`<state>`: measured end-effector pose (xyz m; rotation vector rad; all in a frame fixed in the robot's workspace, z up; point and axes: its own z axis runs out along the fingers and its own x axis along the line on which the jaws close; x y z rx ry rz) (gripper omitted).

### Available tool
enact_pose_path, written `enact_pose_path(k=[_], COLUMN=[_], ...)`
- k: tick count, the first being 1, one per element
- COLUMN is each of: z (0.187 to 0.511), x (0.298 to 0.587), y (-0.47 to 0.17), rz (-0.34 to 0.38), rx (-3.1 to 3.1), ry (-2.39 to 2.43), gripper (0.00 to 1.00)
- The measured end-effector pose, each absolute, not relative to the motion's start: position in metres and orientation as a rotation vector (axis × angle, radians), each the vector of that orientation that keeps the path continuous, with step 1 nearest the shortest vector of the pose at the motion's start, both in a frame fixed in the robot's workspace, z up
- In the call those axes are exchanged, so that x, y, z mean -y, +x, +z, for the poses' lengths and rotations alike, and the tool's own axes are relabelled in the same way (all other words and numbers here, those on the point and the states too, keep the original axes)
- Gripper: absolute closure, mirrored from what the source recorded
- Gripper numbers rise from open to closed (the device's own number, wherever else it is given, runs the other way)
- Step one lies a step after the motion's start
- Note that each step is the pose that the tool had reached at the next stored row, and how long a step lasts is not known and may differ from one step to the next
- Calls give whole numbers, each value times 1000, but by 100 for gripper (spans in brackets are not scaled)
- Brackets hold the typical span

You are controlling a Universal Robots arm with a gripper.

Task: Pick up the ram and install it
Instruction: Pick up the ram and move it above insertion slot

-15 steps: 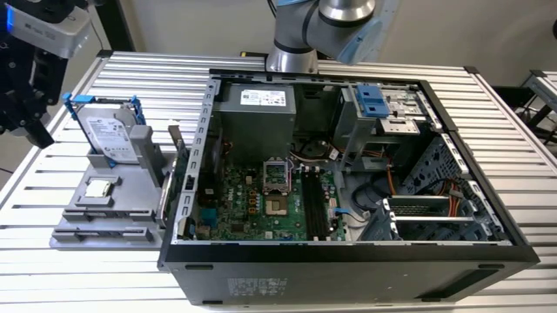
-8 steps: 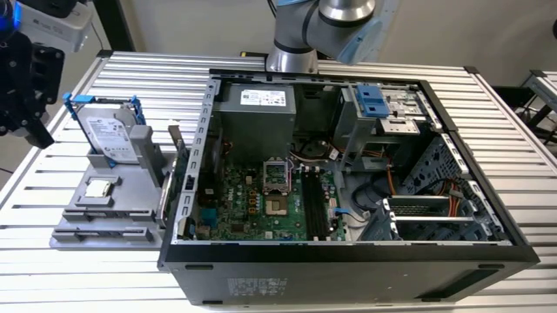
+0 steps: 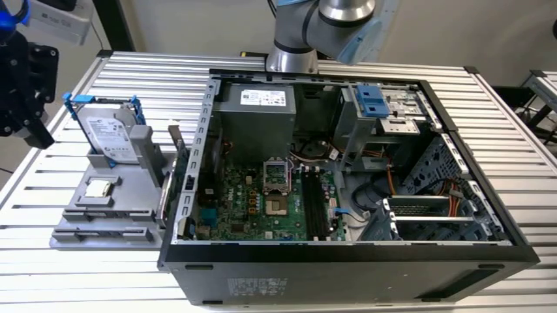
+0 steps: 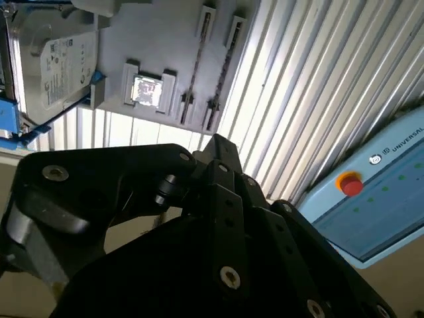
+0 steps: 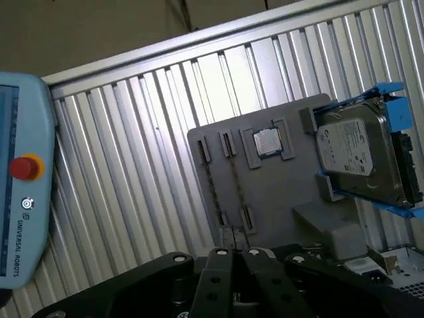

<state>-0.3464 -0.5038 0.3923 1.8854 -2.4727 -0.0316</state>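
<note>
The hand (image 3: 28, 114) is hanging at the exterior view's left edge, over the rim of the slatted counter (image 3: 487, 98) and near the blue-framed hard drive (image 3: 113, 134). The hand is closed. In both wrist views its black linkage is crossing the foreground (image 5: 232, 278), with the grey holder (image 5: 278, 199) lying beyond it on the counter.

The holder is sitting close to the counter's edge on the exterior view's left. Bare slats are running free on its far side, out to a pale blue pendant (image 5: 23, 199) with a red button. On the holder's other side, a card (image 3: 179, 166) is standing on edge, and just past it the wall of the open computer case (image 3: 348, 274) is rising. The case is taking up most of the counter. Its top is open over the motherboard (image 3: 252, 208), where the long black slots (image 3: 315, 205) are lying beside a blue latch.

The ram (image 5: 213, 187) is sitting in the holder, in one of two long parallel slots next to the square processor chip (image 5: 268, 141), close beside the case. From here it is showing edge-on, as a thin dark strip running between small end clips. Its face and chips cannot be made out. A like strip (image 5: 237, 182) is lying in the neighbouring slot.
</note>
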Motion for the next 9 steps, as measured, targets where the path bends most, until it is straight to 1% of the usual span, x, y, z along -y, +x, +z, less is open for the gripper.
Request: enact_pose_path(k=[9], z=[390], x=[504], y=[-346], rz=[-42], rx=[2330], ry=[2076], gripper=[100])
